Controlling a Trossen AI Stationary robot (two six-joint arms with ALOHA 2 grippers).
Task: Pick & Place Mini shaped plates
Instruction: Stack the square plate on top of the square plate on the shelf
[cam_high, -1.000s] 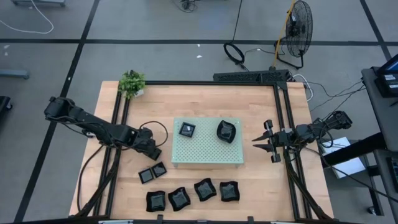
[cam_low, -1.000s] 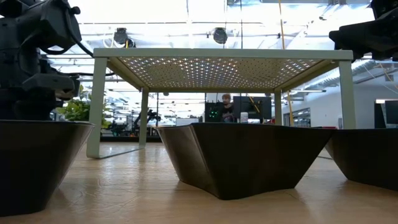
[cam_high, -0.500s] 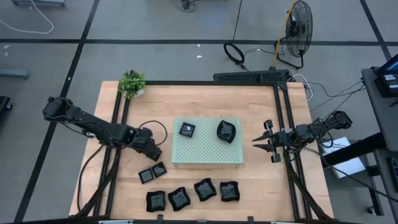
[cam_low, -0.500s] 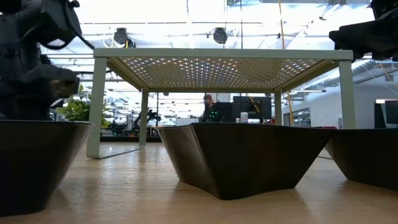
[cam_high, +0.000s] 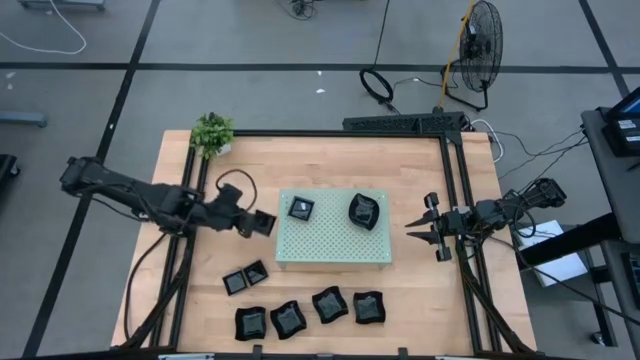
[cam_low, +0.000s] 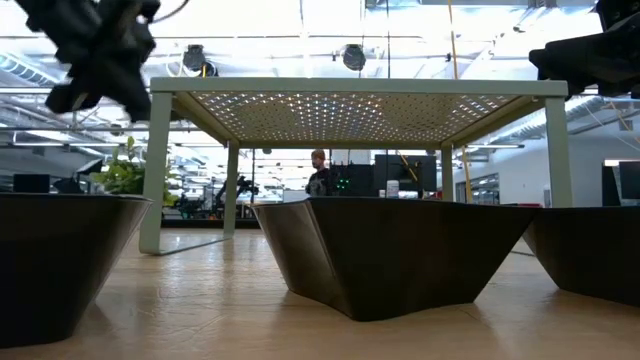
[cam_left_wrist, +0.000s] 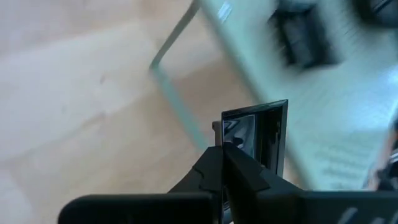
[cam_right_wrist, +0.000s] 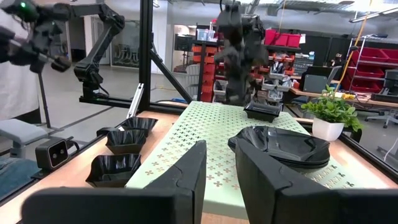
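My left gripper (cam_high: 256, 222) hangs above the table just left of the pale green perforated board (cam_high: 335, 250), shut on a small square black plate (cam_left_wrist: 256, 134). It shows high at the left of the low view (cam_low: 100, 60). On the board sit a small square plate (cam_high: 301, 208) and a larger wavy plate (cam_high: 365, 211). Two more small square plates (cam_high: 246, 277) and a row of several wavy plates (cam_high: 310, 313) rest on the wood near the front edge. My right gripper (cam_high: 422, 229) waits open at the board's right end. My left gripper pinches the small square plate by one edge (cam_left_wrist: 235, 142) between its two fingers. The fingers come slanting down from the table's left. The plate sticks out past the fingertips, tilted on edge and lifted clear of the table.
A small potted plant (cam_high: 212, 133) stands at the far left corner. A black frame rail (cam_high: 452, 200) runs around the table. The green board stands on thin legs (cam_low: 155, 170), with room beneath it. Bare wood lies between the board and the far rail.
My left gripper has risen from the table by the two small square plates and swung toward the far edge and the green board, tipping its fingers up toward level. The small square plate has come up with it, clear of the wood.
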